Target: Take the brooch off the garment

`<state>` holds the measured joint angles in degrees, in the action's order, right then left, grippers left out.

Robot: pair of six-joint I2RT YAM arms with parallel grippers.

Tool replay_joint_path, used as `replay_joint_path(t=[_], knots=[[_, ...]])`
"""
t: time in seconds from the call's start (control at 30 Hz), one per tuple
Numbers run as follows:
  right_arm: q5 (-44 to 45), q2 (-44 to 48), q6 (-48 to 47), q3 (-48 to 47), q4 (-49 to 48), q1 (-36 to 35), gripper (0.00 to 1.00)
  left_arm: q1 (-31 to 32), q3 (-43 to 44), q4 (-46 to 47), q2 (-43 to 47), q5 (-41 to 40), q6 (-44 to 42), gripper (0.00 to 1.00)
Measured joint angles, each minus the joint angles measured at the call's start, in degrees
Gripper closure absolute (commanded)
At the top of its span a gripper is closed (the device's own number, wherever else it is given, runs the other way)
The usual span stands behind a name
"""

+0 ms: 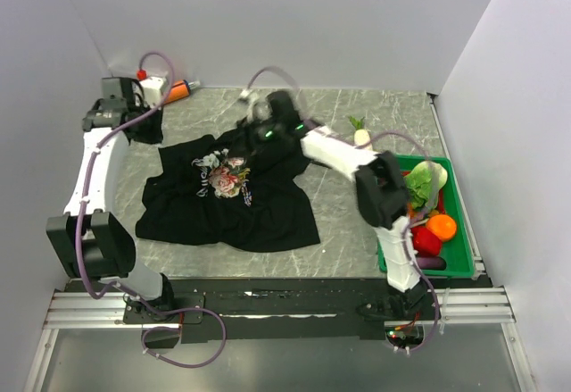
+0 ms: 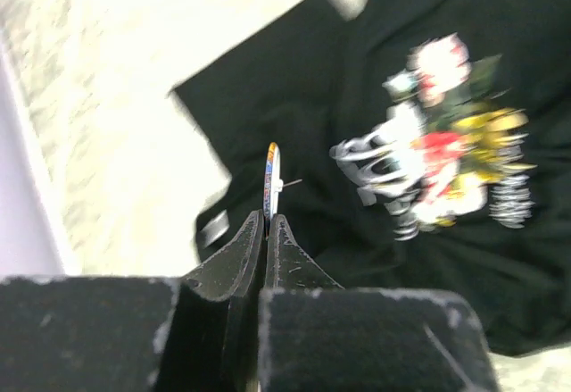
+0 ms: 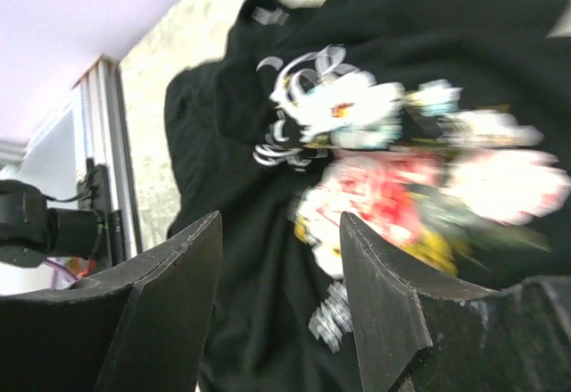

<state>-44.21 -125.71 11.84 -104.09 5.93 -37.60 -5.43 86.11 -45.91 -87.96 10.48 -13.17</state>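
Brooch clamped edge-on in left gripper; right gripper jaws apart above garment; green tray, right of frame, holds vegetables.

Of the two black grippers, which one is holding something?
The left gripper, pinched shut on the small round brooch seen edge-on; the right gripper hangs open over the black printed T-shirt, empty.

White arms carry black joints, seemingly purplish cables and black fingers.
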Motion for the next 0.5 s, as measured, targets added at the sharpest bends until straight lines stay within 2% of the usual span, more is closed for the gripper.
replay_joint_path(t=[0.17, 0.3, 0.5], knots=[[-1.2, 12.09, -5.79, 2.69, 2.89, 7.37, 0.39, -1.27, 0.55, 0.87, 0.2, 19.39, 0.57, 0.99], [-4.5, 18.4, -9.38, 3.69, 2.86, 8.57, 0.4, 0.46, -0.55, 1.55, -1.18, 35.12, 3.78, 0.99], [-9.92, 20.7, -15.19, 5.88, 4.44, 6.51, 0.41, 5.86, -1.03, 2.27, -5.38, 46.36, 5.88, 0.99]])
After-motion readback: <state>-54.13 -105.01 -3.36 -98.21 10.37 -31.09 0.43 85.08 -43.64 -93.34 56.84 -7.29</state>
